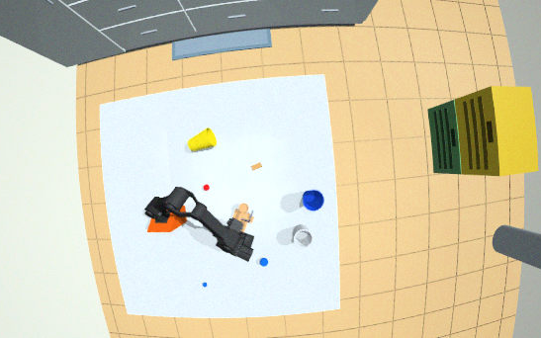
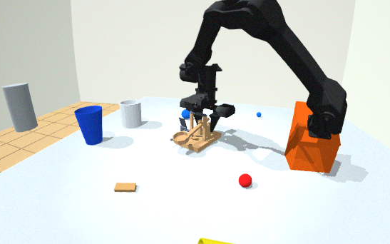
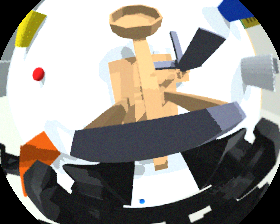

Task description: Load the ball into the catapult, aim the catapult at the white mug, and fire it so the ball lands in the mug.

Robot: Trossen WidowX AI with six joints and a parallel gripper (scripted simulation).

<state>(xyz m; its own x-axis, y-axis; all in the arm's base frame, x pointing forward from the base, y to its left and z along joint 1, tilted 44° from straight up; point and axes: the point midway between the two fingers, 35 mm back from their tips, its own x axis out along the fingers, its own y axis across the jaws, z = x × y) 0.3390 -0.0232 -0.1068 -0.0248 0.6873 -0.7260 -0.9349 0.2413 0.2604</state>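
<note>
In the top view, 2 cups point(image 1: 313, 200) point(image 2: 89, 125) and point(image 1: 302, 236) point(image 2: 130, 114) are standing right of the catapult point(image 1: 242, 217) point(image 2: 199, 140) point(image 3: 147, 82), 1 above the other. A tipped cup point(image 1: 202, 140) point(image 3: 30, 29) is lying at the table's point(image 1: 137, 277) point(image 2: 85, 214) upper left, and 1 ball point(image 1: 206, 188) point(image 2: 245, 180) point(image 3: 38, 74) is resting between it and the arm's base block point(image 1: 159, 227) point(image 2: 309, 158) point(image 3: 37, 149).
</note>
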